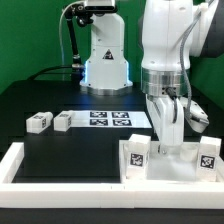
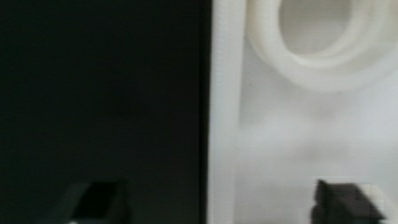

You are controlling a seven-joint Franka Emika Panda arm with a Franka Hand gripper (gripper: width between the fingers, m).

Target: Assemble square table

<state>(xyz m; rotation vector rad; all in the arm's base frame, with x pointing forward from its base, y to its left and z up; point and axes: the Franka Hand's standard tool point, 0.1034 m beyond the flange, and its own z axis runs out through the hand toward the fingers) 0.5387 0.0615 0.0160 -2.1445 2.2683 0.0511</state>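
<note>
The white square table panel (image 1: 172, 166) lies at the front on the exterior view's right. Two tagged leg blocks (image 1: 137, 152) (image 1: 208, 152) stand upright at its corners. Two more leg blocks (image 1: 40, 121) (image 1: 64, 120) lie loose on the exterior view's left. My gripper (image 1: 166, 138) hangs low over the panel between the two standing legs. In the wrist view the gripper (image 2: 222, 203) is open, and its dark fingertips (image 2: 98, 200) straddle the panel's edge (image 2: 302, 130). A round corner socket (image 2: 320, 35) shows ahead. Nothing is held.
The marker board (image 1: 108, 119) lies flat behind the panel, mid-table. Long white bars (image 1: 45, 168) frame the black work surface at the front and left. The robot's base (image 1: 105, 60) stands at the back.
</note>
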